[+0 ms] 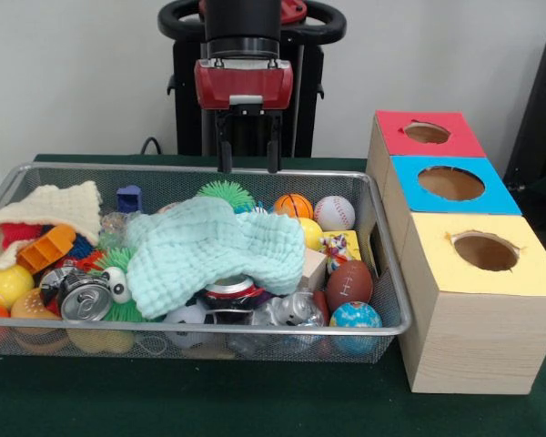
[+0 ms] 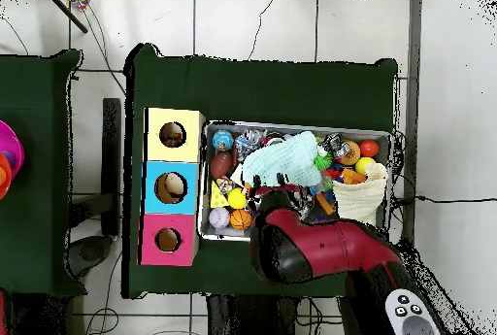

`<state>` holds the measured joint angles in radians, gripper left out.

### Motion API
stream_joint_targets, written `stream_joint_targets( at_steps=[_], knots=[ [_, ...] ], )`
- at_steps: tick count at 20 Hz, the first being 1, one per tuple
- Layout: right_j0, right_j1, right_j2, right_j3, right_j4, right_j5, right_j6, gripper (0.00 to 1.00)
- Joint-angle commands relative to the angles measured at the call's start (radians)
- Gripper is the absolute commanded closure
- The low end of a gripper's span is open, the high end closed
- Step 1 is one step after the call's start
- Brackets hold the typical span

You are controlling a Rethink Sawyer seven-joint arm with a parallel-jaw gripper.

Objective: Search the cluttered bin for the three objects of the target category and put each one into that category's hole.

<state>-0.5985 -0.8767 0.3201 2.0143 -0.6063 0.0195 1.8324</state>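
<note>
Pincer [image 1: 248,155] open, empty, above bin [image 1: 209,167] middle. Risk: mint cloth [image 1: 209,246] hides wrappers; pincer snags cloth or rim instead.

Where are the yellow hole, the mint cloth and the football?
Yellow hole [image 1: 485,251]: front view, its dark opening.
Mint cloth [image 1: 209,250]: front view, middle of its folds.
Football [image 1: 348,284]: front view, its brown side.

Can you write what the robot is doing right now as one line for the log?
gripper: open, empty, above wire bin's middle | mint cloth: covering toys | yellow hole: empty
</note>
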Motion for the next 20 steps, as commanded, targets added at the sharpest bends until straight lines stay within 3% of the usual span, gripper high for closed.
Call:
stream_joint_targets(
  at_steps=[1, 3, 8, 16, 20],
  knots=[
    [-0.033, -0.023, 0.11, -0.117, 0.038, 0.237, -0.072, 0.0],
    [-0.049, -0.019, 0.115, -0.131, 0.021, 0.293, -0.127, 0.0],
    [-0.08, 0.02, 0.123, -0.16, -0.046, 0.321, -0.168, 0.0],
    [-0.108, 0.082, 0.127, -0.21, -0.114, 0.332, -0.17, 0.0],
    [-0.135, 0.158, 0.14, -0.234, -0.119, 0.315, -0.151, 0.0]
  ],
)
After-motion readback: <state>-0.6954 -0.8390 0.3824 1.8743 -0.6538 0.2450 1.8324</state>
